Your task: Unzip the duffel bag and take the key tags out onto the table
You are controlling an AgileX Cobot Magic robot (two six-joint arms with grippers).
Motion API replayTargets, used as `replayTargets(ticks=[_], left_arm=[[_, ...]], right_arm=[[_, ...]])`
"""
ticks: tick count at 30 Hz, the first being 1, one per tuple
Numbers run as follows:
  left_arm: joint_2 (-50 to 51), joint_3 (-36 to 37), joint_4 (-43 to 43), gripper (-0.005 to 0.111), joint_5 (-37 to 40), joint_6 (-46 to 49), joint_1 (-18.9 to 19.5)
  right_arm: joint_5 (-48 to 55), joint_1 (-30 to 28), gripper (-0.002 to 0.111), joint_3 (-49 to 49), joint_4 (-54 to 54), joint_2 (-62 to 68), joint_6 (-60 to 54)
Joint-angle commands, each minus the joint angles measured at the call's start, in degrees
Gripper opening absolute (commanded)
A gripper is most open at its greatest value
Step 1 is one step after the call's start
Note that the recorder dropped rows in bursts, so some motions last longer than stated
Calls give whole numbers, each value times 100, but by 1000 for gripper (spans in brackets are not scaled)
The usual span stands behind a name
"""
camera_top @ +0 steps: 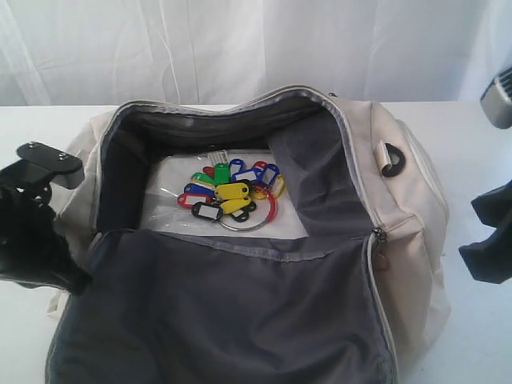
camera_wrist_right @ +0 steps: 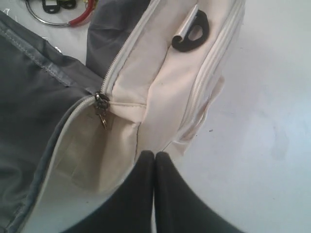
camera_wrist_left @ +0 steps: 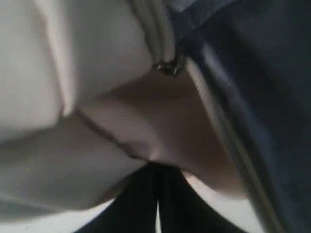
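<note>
The cream duffel bag (camera_top: 400, 208) lies unzipped on the white table (camera_top: 472, 336), its dark grey flap (camera_top: 224, 312) folded toward the front. The key tags (camera_top: 232, 196), a bunch in several colours on metal rings, rest inside on the bag's pale floor. My left gripper (camera_top: 72, 276) is at the bag's left end, shut with its tips pinched into a fold of cream fabric (camera_wrist_left: 121, 121). Off the bag's right end, my right gripper (camera_wrist_right: 154, 155) is shut and holds nothing, a little short of the zip slider (camera_wrist_right: 101, 104). A metal ring of the key tags (camera_wrist_right: 58, 14) shows there too.
A black strap ring (camera_top: 393, 160) sits on the bag's right end. A second zip slider (camera_wrist_left: 170, 67) shows above my left fingers. White curtain hangs behind the table. Bare table (camera_wrist_right: 252, 121) lies right of the bag.
</note>
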Motion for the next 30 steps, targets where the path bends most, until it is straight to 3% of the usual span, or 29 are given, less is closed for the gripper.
replayTargets(ticks=[1,7,9,12,24,30], left_arm=[[603,43,-1659,0,-649,1099,23],[1214,33,-4630,0,-612,3707,23],[1384,-3,-5321,0,-612,4258,23],[1625,-183,-5698,0,-477,4508,12],[2401,-1052,-5623,0,-598,4300,-462],[2104,-1084,-3977,0,-223,3127,-419]], right_arm=[[-82,26,0,45,-125,-26,-1],[-294,26,0,205,-217,-26,28],[-336,26,0,229,-217,-26,28],[-336,26,0,229,-217,-26,28],[-336,26,0,228,-233,-26,28],[-336,26,0,228,-233,-26,28]])
